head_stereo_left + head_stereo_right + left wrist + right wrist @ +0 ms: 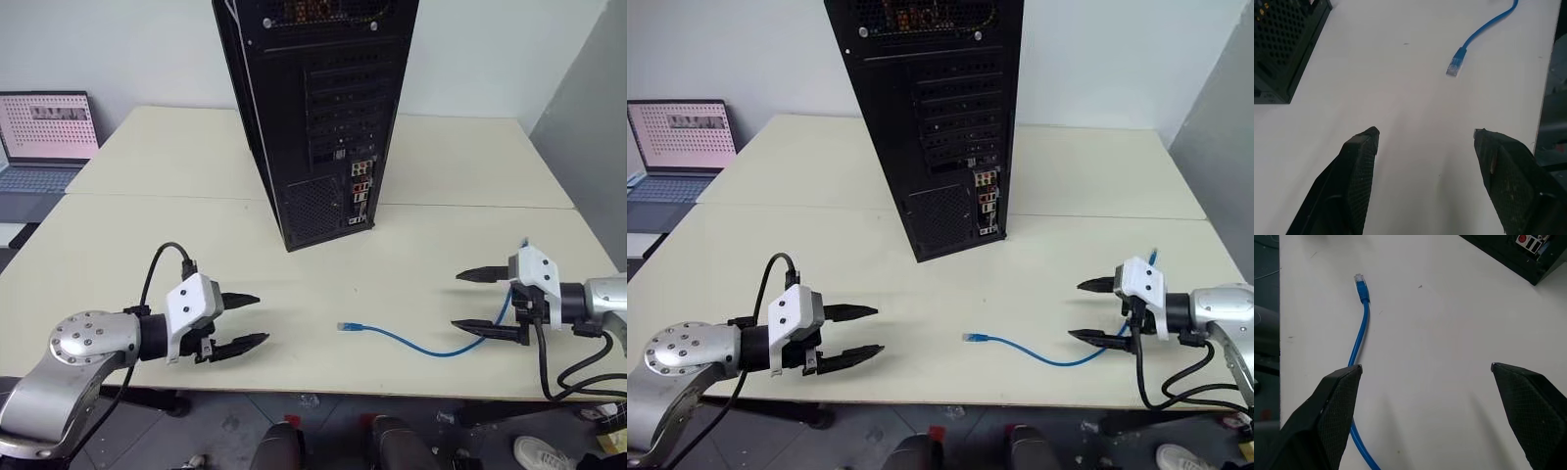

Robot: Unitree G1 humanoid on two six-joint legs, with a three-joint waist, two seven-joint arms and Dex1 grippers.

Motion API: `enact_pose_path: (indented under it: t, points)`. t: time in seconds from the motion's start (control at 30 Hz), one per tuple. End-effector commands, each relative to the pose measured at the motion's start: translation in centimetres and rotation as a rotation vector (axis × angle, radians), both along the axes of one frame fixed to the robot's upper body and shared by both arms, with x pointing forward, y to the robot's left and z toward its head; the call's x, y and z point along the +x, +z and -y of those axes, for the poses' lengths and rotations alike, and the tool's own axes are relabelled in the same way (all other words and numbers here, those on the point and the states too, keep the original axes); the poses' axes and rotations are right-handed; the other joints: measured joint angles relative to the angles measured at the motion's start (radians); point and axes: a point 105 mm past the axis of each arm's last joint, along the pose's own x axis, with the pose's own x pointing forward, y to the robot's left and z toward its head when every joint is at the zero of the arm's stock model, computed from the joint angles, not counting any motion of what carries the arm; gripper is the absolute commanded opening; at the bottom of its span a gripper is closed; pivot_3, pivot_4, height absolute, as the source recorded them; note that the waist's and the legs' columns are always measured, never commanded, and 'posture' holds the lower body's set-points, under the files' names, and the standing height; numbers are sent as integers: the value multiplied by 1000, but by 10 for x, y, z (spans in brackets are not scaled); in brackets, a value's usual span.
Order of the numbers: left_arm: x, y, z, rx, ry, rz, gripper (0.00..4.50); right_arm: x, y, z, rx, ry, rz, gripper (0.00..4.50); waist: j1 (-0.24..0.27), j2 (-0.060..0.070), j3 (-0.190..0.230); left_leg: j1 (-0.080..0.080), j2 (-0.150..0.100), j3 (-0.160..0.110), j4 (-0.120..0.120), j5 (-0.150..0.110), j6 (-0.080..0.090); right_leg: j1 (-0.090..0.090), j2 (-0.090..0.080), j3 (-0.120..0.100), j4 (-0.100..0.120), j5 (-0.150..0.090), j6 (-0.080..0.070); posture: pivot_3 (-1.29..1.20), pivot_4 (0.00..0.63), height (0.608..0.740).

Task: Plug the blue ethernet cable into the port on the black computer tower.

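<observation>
The blue ethernet cable (421, 348) lies loose on the cream table (147, 245) near its front edge. One clear plug (344, 326) points left, and the cord curves right, passing under my right gripper (457, 301). That gripper is open above the cord and holds nothing. My left gripper (262, 318) hovers open over bare table, left of the plug (1453, 67). The black computer tower (313, 108) stands upright at the middle back, its rear panel facing me. A cluster of coloured sockets (360, 191) sits low on that panel; the port is too small to single out.
An open grey laptop (44, 137) sits at the far left on a lower surface. A seam (176, 198) runs across the table behind the grippers. The table's front edge (323, 390) is just below both grippers. Thick black robot cables (573, 377) hang at the right.
</observation>
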Motion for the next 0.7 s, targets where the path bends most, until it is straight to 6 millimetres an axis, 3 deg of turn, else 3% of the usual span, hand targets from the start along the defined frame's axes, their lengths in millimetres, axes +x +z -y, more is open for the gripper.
enact_pose_path:
  t: [0.03,0.37,0.53,0.7]
  points:
    - [-2,6,5,-3,-41,21,3279,-2,13,0,-7,1,45,4481,0,0,0,0,0,0,0,0,0,0,0,0,0,0,0,0,150,740]
    - [-8,3,14,8,-78,7,3279,-6,9,-11,-25,25,43,4481,0,0,0,0,0,0,0,0,0,0,0,0,0,-2,3,0,150,740]
    - [-15,3,27,16,-126,12,3279,-14,4,-34,-8,99,21,4481,0,0,0,0,0,0,0,0,0,0,0,1,0,-2,3,0,150,740]
    - [-24,-10,35,75,-205,-38,3279,-9,-14,-58,-3,139,-2,4481,-1,0,0,0,0,0,0,0,0,0,0,1,0,-2,3,0,150,740]
